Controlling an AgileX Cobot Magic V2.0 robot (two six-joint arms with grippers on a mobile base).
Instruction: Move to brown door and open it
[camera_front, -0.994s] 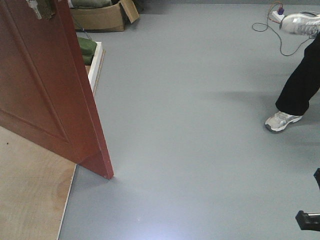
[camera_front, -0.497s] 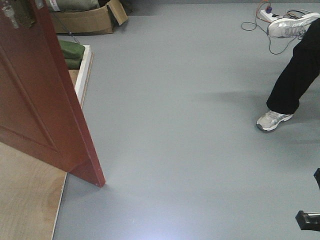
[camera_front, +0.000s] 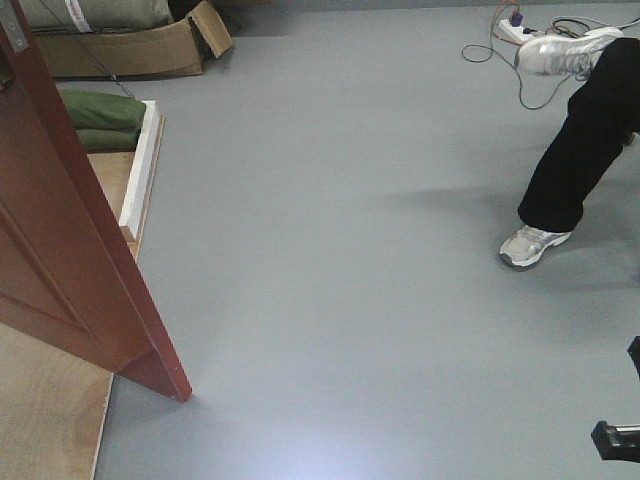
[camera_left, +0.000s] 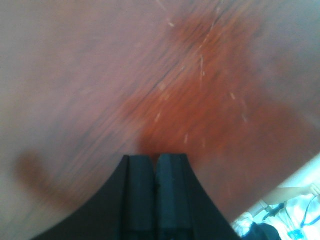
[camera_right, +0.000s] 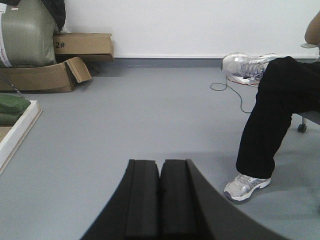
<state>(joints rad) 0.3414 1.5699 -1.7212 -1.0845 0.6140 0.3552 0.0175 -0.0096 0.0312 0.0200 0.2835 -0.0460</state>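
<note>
The tall reddish-brown panelled wooden door (camera_front: 60, 250) stands at the left edge of my front view, angled away from its frame, its bottom corner resting where the pale plywood floor board (camera_front: 40, 420) meets the grey floor (camera_front: 330, 250). Over the last second that corner has slid left and lower in the frame. More of the white frame strip (camera_front: 140, 165) and the folded green bundles (camera_front: 100, 115) now show behind the door's edge. The open brown cardboard box (camera_front: 130, 50) and the seated person's black trouser leg (camera_front: 575, 150) have drifted left too, so I judge that the base is moving more than the door. I read this as the door hardly swinging yet, with the opening at most just starting.

On the left wrist view the door's wood grain (camera_left: 200, 90) fills the picture, blurred and very close. The left gripper (camera_left: 156, 162) has its black fingers pressed together, holding nothing, right up against the face. I cannot tell whether it actually touches. The right gripper (camera_right: 160, 167) is likewise closed up and empty, pointing out over open floor, well apart from the door.
</note>
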